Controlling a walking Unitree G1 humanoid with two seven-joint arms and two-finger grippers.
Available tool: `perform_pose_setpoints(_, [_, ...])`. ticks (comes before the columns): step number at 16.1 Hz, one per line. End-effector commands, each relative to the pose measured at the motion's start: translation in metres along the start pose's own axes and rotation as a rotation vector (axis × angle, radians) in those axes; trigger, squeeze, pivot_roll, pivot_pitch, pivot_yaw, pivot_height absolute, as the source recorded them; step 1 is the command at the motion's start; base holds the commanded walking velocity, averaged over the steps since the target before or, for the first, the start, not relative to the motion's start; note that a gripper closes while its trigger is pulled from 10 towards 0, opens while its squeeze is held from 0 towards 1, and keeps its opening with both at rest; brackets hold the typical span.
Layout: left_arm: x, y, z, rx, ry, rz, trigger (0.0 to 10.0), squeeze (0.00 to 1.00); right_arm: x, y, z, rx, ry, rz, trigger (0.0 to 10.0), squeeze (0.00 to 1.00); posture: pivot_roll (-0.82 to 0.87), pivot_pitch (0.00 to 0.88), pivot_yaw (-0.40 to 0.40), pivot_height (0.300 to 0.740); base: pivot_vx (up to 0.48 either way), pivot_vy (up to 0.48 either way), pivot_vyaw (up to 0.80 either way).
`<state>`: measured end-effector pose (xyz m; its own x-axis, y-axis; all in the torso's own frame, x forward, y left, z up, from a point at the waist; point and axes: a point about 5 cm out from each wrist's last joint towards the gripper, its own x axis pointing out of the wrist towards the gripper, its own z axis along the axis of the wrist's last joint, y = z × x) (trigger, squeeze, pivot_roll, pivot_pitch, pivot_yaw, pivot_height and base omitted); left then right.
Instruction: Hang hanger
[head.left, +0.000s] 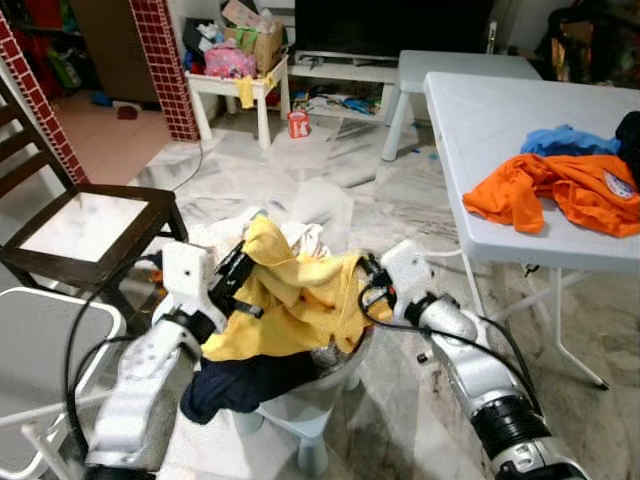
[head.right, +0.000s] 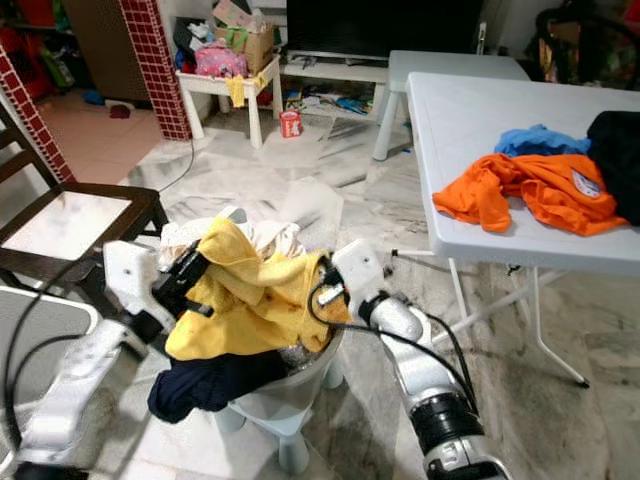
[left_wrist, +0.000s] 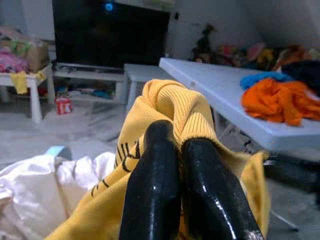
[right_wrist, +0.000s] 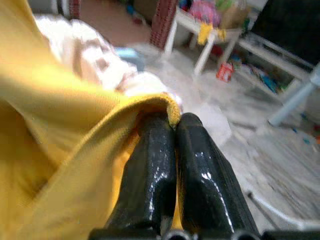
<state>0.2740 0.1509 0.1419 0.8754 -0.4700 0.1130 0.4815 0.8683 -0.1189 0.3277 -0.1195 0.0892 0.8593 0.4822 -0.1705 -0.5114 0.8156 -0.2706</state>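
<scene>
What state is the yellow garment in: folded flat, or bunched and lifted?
Bunched and lifted. The yellow garment hangs crumpled between the left end effector and right end effector, both pinching its edges above the basket.

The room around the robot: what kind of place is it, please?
Most likely a home living room used for laundry. A dark television stands on a low white stand, a wooden chair sits on the marble floor, and an orange shirt lies on a white folding table.

A marble floor (head.left: 330, 190) ran to a dark television (head.left: 390, 25) on a low white stand (head.left: 345, 72); a brick pillar (head.left: 165, 65) stood left, a white folding table (head.left: 500, 130) right.
</scene>
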Motion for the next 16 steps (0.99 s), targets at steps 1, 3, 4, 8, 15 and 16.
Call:
perform_pose_setpoints(1, [-0.003, -0.001, 0.004, 0.014, 0.043, -0.007, 0.0, 0.0, 0.001, -0.003, -0.001, -0.034, 0.017, -0.007, 10.0, 0.85, 0.04, 0.0, -0.014, 0.74, 0.0, 0.0, 0.0])
perform_pose_setpoints(3, [-0.004, 0.02, 0.004, 0.061, 0.082, 0.161, 0.0, 0.0, -0.001, -0.004, -0.002, -0.058, 0.025, 0.034, 10.0, 1.0, 0.04, 0.0, -0.013, 0.74, 0.0, 0.0, 0.0])
perform_pose_setpoints(4, [-0.003, 0.027, 0.005, 0.076, 0.075, 0.22, 0.0, 0.0, -0.002, -0.003, -0.003, -0.071, 0.032, 0.055, 10.0, 1.0, 0.03, 0.0, -0.013, 0.74, 0.0, 0.0, 0.0])
perform_pose_setpoints(8, [-0.011, 0.046, 0.01, 0.087, 0.07, 0.433, 0.0, 0.0, -0.013, 0.004, -0.014, -0.123, 0.071, 0.271, 10.0, 1.0, 0.02, 0.0, -0.014, 0.74, 0.0, 0.0, 0.0])
perform_pose_setpoints(15, [-0.008, 0.042, 0.017, 0.101, 0.037, 0.449, 0.0, 0.0, -0.021, -0.027, -0.019, -0.315, 0.165, 0.268, 10.0, 1.0, 0.02, 0.0, -0.012, 0.74, 0.0, 0.0, 0.0])
perform_pose_setpoints(16, [-0.008, 0.04, 0.019, 0.122, 0.039, 0.438, 0.0, 0.0, -0.016, -0.036, -0.009, -0.286, 0.118, 0.144, 10.0, 1.0, 0.03, 0.0, -0.012, 0.74, 0.0, 0.0, 0.0])
